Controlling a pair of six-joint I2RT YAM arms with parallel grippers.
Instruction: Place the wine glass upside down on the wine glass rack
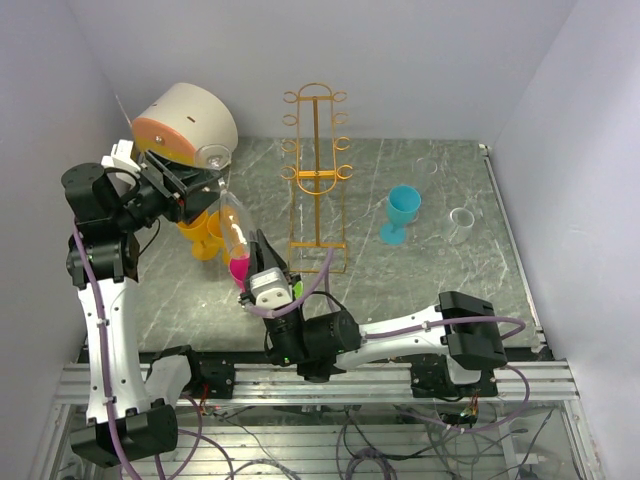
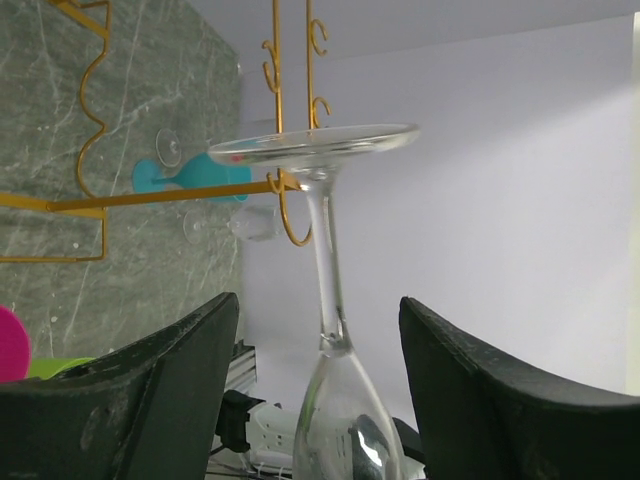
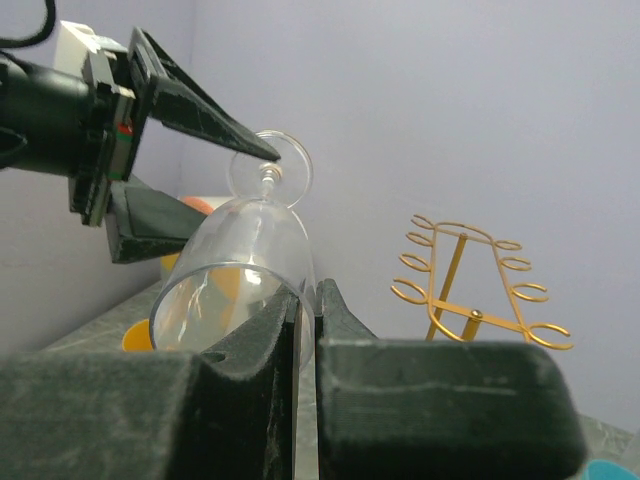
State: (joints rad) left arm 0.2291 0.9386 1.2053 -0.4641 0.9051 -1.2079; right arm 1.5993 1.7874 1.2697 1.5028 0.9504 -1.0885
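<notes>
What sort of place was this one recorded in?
Probably a lab robot booth: plain white walls enclose a marble-patterned tabletop, with an aluminium rail and loose cables in front.

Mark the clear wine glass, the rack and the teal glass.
wine glass (image 2: 326,262): left wrist view, on the stem.
rack (image 1: 318,177): top view, on the crossbar.
teal glass (image 1: 404,205): top view, on the bowl.

Cream drum (image 1: 185,125), teal goblet (image 1: 402,212), yellow cup (image 1: 203,235), pink cup (image 1: 240,268), clear glass (image 1: 461,224)
</notes>
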